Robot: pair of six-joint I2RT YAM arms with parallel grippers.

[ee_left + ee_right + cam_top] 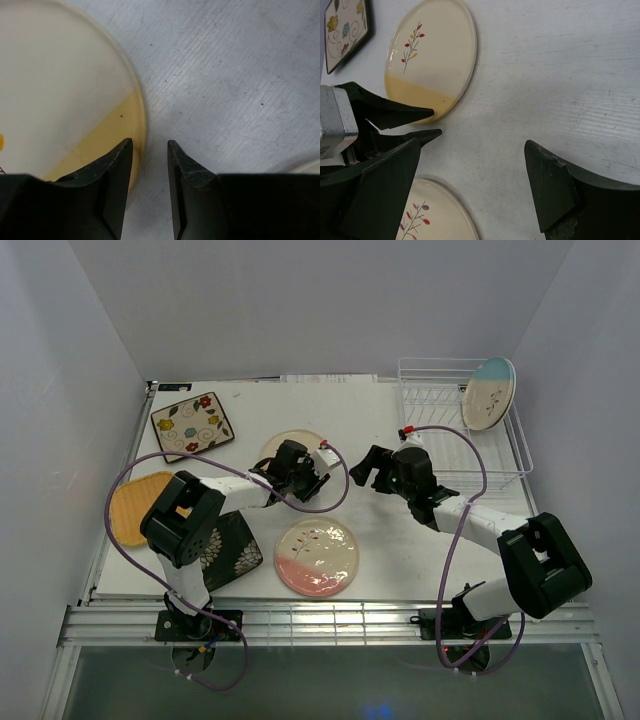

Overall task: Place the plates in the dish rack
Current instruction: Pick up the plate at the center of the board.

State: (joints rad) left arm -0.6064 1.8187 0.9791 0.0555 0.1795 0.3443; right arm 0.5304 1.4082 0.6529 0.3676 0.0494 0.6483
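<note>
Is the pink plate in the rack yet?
No, the pink plate lies flat on the table, while the rack holds only the blue plate.

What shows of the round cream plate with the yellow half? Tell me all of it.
The yellow-half plate is round and glossy like glazed ceramic: cream, with a straight-edged yellow part on one side and a thin sprig of red and orange leaves. It lies flat, face up, near the middle of the white table. The left arm's jaws stand slightly apart at its yellow rim, one over the plate, one over the table; contact cannot be told.
</note>
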